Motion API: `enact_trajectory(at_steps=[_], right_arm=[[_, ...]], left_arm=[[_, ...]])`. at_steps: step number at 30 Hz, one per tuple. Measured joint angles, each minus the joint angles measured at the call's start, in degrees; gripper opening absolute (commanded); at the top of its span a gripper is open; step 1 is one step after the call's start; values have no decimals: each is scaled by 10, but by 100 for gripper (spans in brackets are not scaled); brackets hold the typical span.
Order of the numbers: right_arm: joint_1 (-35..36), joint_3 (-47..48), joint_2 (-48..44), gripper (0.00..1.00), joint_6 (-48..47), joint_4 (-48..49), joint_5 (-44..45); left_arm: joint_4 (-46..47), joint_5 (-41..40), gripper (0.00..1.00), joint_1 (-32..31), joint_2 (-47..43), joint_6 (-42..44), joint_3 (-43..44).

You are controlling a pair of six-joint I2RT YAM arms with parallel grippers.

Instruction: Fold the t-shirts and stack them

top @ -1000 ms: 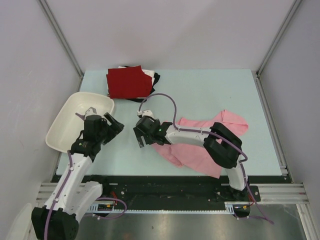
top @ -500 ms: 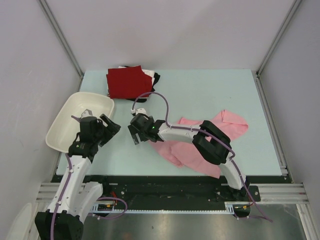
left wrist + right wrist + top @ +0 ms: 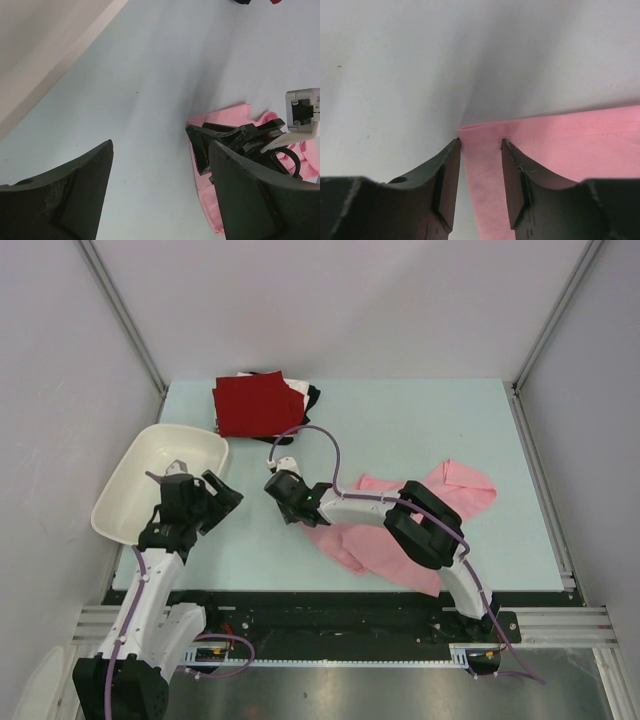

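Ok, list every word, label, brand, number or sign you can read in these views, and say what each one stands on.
No readable text in any view.
The pink t-shirt, the folded dark red t-shirt and the white tub show no print or label.
The electronics by the arm bases are too small to tell whether they carry markings.

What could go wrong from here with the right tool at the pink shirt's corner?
1. The right tool straddles only the very corner of the pink t-shirt, and its jaws are not yet clamped; so thin a bite may slip on lifting.
2. The shirt lies crumpled with the right arm over it; pulling could bunch it.
3. The left tool hangs open nearby, so the arms might bump.
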Motion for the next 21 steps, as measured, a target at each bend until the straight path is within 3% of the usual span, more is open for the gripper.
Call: enact_trajectory(at_steps=[5, 7, 13, 21], right_arm=[[8, -33, -15, 15, 7, 24, 28], [18, -43, -20, 0, 6, 26, 42], [59, -102, -62, 0, 17, 5, 102], [134, -187, -217, 0, 28, -165, 121]], left_arm=[[5, 4, 82, 2, 1, 4, -1], [8, 5, 82, 2, 1, 4, -3], [9, 15, 82, 3, -7, 8, -16], [23, 56, 80, 2, -23, 7, -45]])
